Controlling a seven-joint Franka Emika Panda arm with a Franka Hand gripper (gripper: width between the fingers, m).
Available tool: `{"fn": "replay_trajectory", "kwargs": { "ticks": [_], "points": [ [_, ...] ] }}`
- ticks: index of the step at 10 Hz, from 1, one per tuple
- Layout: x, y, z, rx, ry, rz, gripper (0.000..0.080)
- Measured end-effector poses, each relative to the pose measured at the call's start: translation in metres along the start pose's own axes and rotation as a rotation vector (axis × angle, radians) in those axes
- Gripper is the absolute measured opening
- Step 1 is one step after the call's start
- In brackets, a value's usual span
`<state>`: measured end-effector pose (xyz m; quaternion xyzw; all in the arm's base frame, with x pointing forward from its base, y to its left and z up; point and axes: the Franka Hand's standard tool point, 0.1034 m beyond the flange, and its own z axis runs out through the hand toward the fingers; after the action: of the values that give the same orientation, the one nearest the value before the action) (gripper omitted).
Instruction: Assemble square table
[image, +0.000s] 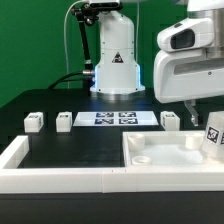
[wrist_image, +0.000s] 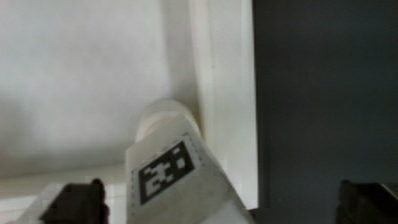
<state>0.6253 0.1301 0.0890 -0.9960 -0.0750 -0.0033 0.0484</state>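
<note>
A matte black table (image: 60, 145), bordered in front by a long white rail (image: 50, 165); behind it stands a glossy white pedestal (image: 116, 60) with a warning triangle. The marker board (image: 120, 119) lies flat, with three small legs (image: 34, 121) in a row beside it. The gripper (wrist_image: 221, 203) is spread wide and holds nothing. A tagged leg (wrist_image: 169, 165) sits between its fingers, touching neither, near the edge of the smooth white square slab (image: 165, 150).
</note>
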Motion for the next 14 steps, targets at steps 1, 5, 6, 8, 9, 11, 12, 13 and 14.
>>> {"fn": "replay_trajectory", "kwargs": {
  "ticks": [1, 5, 6, 8, 9, 11, 12, 13, 14],
  "points": [
    [0.0035, 0.0011, -0.0005, -0.035, 0.021, -0.149, 0.0649],
    [0.01, 0.0054, -0.0043, -0.089, 0.029, -0.527, 0.0649],
    [0.0101, 0.0054, -0.0043, -0.09, 0.028, -0.56, 0.0649],
    [0.0101, 0.0052, -0.0043, -0.09, 0.028, -0.557, 0.0352],
    [0.0101, 0.0052, -0.0043, -0.09, 0.028, -0.557, 0.0352],
    [0.0101, 0.0051, -0.0043, -0.089, 0.029, -0.552, 0.029],
    [0.0101, 0.0052, -0.0043, -0.089, 0.029, -0.539, 0.029],
    [0.0101, 0.0051, -0.0043, -0.089, 0.029, -0.536, 0.029],
    [0.0103, 0.0057, -0.0044, -0.087, 0.033, -0.463, 0.029]
  ]
}}
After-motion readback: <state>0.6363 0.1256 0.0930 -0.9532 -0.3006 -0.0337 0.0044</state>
